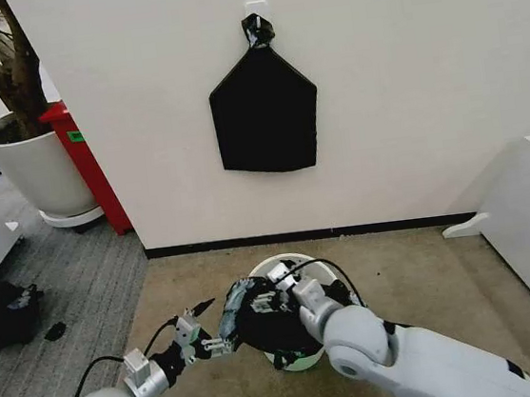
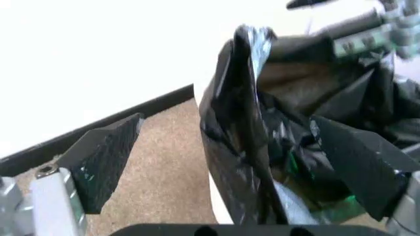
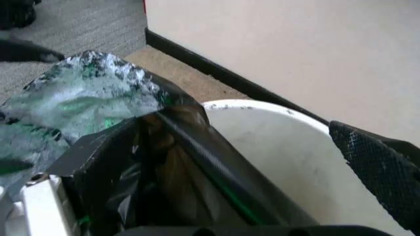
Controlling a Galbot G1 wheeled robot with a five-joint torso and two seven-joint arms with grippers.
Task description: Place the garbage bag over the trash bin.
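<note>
Beige carpet below the white wall carries the trash bin, lower centre. I see the garbage bag half over its near rim, my right end effector open over it, my left end effector spread beside it.

The garbage bag is glossy black with pale, greenish reflections on its wrinkles. The trash bin is creamy white, with a pale green base. Just beside the bag, the left hand has black fingers with a fine grid pattern. The floor is tan carpet.
</note>
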